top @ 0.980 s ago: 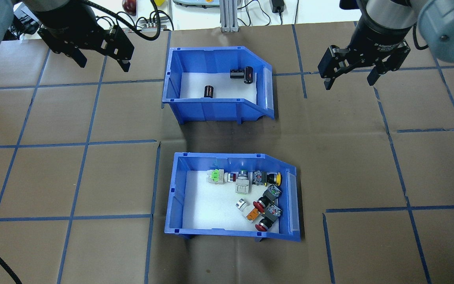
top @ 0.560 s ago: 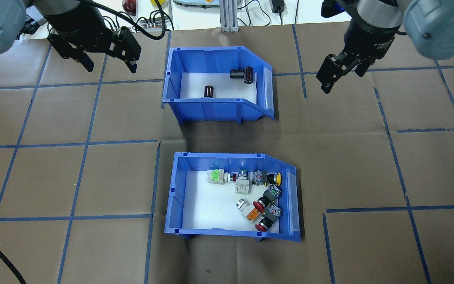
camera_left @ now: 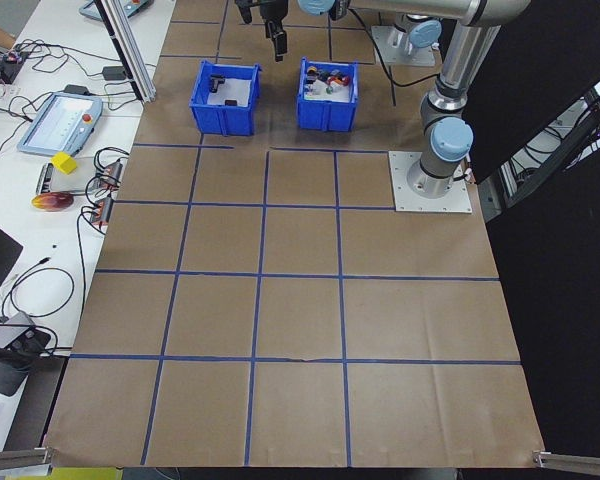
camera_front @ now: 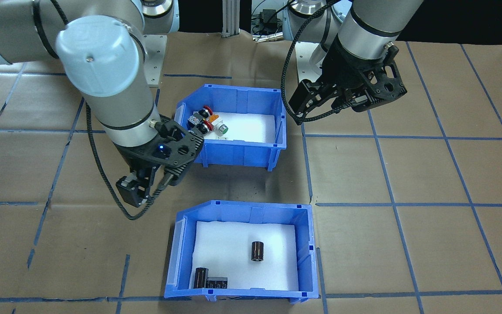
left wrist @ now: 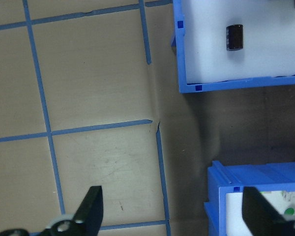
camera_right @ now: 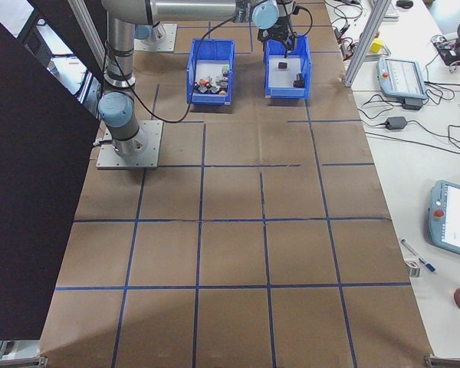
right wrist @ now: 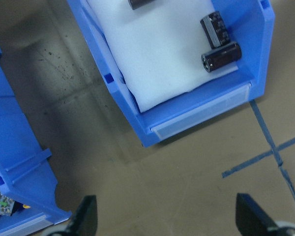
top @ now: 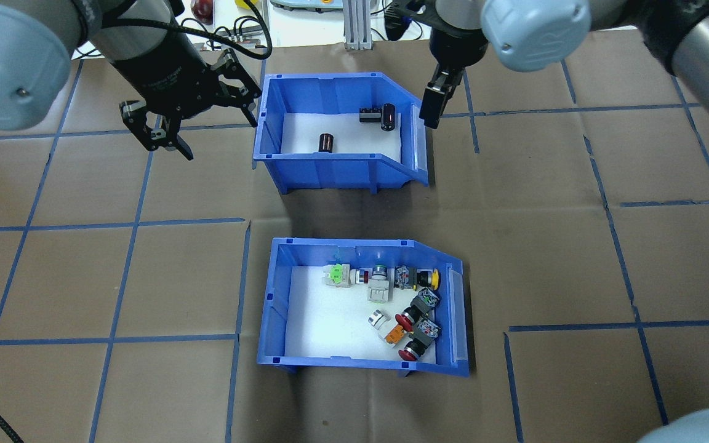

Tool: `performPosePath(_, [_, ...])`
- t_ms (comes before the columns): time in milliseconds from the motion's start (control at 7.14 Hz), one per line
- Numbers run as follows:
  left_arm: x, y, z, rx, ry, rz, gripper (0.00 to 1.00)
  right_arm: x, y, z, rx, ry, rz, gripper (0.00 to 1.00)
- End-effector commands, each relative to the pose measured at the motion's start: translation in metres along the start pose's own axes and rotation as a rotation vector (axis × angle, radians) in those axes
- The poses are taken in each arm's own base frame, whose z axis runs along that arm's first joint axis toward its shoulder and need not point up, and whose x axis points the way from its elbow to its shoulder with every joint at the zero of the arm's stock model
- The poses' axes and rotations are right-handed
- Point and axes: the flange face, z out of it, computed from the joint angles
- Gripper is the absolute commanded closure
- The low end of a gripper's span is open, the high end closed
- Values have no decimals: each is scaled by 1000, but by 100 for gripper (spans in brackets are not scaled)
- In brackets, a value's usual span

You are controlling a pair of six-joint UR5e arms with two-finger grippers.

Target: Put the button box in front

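Note:
The button box (top: 272, 307), a blue bin with a white foam floor and several coloured push-buttons, sits on the table's near side in the overhead view. It also shows in the front-facing view as the button box (camera_front: 242, 151). My left gripper (top: 221, 139) hangs open just left of the far blue bin (top: 330, 167), which holds black cylinders. My right gripper (top: 432, 111) hovers at that bin's right end, seen edge-on. The right wrist view shows the right gripper (right wrist: 167, 221) open above the bare table off the bins' right ends. The left gripper (left wrist: 172, 211) holds nothing.
The brown paper table cover (top: 84, 277) carries a blue tape grid. Cables, a metal post (top: 357, 24) and small devices lie along the far edge. A black cable (camera_front: 294, 74) loops off the left wrist.
Both arms swung in toward the far bin with the cylinders. The left gripper moved right and down, and the right gripper moved left to the bin's open end. Both bins stayed put.

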Motion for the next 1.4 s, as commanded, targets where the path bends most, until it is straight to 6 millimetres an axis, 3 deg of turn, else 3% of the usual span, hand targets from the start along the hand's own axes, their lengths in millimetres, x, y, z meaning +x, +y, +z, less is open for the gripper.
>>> performPosePath(0, [-21,48,35,-46,-46,-220,1,-23,-70,20,7,-5,-225,0])
performPosePath(140, [-16,80,51,-49,-58,-357,1,-28,-90,36,17,-30,-254,0])
performPosePath(280, [-6,117,86,-75,-125,-489,1,-38,-110,51,23,-47,-318,0])
performPosePath(420, [-4,150,109,-48,-110,-627,1,-47,-128,54,39,-26,-363,0])
performPosePath(700, [-11,192,147,-17,-85,-893,1,-65,-161,90,50,6,-400,0])
performPosePath(980, [-3,235,180,-5,37,-1062,1,-75,-166,118,18,-25,-411,0])
performPosePath(1120, [3,254,186,-8,24,-1085,1,-73,-165,146,-9,-56,-411,0])
performPosePath(1260, [3,268,199,-6,-13,-1085,1,-69,-163,158,-46,-30,-407,0])
